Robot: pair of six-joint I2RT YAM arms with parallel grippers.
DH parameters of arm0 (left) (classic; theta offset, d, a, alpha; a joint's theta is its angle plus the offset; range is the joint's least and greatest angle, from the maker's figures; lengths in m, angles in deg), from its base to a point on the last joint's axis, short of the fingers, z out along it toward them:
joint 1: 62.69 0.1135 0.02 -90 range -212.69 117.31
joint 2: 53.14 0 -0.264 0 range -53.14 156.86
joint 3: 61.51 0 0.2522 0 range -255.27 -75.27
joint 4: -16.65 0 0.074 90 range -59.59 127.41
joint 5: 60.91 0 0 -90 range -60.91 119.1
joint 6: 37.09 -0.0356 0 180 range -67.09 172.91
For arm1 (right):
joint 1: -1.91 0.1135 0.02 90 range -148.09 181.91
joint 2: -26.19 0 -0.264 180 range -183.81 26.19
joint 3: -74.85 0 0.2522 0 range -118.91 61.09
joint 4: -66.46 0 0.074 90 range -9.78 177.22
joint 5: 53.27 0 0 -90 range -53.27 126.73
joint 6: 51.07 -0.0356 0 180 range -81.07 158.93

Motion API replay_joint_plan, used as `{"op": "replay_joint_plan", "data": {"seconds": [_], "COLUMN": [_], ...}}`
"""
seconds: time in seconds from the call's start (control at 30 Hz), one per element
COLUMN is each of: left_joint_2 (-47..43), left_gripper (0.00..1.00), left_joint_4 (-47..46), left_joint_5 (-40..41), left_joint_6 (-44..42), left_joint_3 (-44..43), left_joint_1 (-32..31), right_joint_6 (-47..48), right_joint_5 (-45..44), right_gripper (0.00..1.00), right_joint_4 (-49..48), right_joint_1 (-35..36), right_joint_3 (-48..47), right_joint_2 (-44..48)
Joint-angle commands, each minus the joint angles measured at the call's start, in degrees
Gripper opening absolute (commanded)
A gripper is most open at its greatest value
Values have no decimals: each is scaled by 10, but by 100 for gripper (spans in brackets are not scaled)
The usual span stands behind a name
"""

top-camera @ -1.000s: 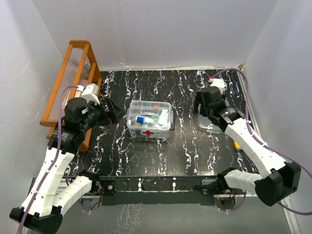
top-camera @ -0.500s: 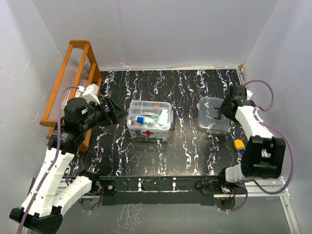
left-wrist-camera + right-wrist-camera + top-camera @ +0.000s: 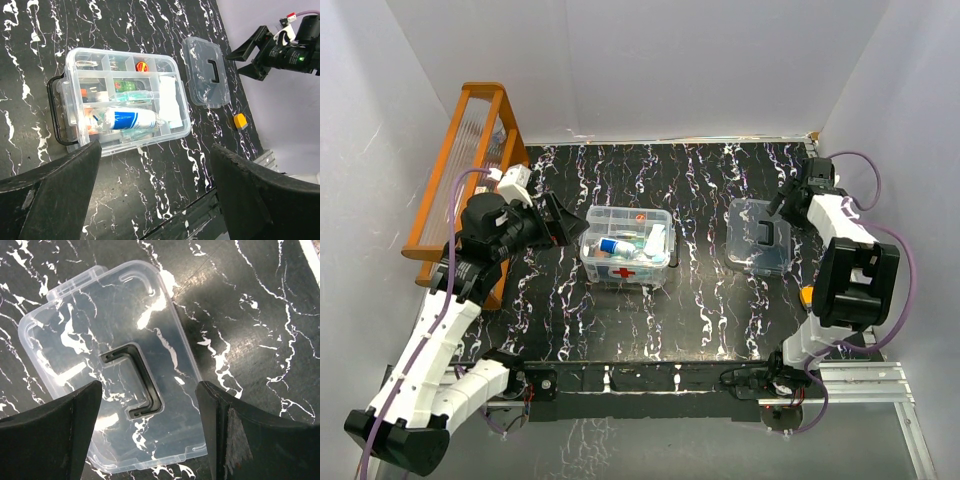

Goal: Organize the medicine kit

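Over on the left an orange slatted rack leans against the wall at the edge of the black marbled table. Just beside it the left gripper hangs above the table, pointing toward the middle. Its jaws are spread wide and have hold of nothing. From its own wrist camera the two dark fingers frame the scene with the medicine kit box in view beyond them.

In the middle of the table stands the medicine kit box, a clear plastic box with a red cross on its near face and a black carry handle at one end. It is uncovered. The divided tray sits inside it at the top, and through it I can see a white tube with a blue label lying flat, something white folded at one end, and a small red piece in one of the little compartments. The rest of the contents are too jumbled to name.

To the right of the box, apart from it, the clear lid lies flat on the table with its dark handle facing up.

Further right the right gripper hovers over the far right edge of the lid, not touching it. Its jaws stand well apart and empty, with the lid showing between them in the wrist view. A small orange block lies on the table near the lid's near corner, close to the right wall.
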Motion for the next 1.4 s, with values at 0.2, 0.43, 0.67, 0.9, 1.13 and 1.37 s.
{"op": "replay_joint_plan", "data": {"seconds": [0.2, 0.43, 0.67, 0.9, 1.13, 1.37], "left_joint_2": [5, 2, -6, -5, 3, 11], "left_gripper": [89, 89, 89, 89, 89, 89], "left_joint_4": [-36, -44, -44, -38, -44, -39], "left_joint_5": [5, 13, -2, 6, 7, 12], "left_joint_6": [-1, 4, 2, -1, -1, -6], "left_joint_3": [-10, 0, 5, 0, 7, 5], "left_joint_1": [0, 0, 0, 0, -1, 0], "right_joint_6": [-8, -7, 9, -5, -17, -14], "right_joint_5": [4, 22, 34, 131, 73, 15], "right_gripper": [78, 68, 64, 69, 69, 66], "right_joint_4": [-29, -20, -14, -20, -10, 3], "right_joint_1": [-17, -18, -18, -17, 53, 68], "right_joint_3": [-21, -17, -5, 12, 47, 32], "right_joint_2": [-41, -72, -74, -65, -41, -42]}}
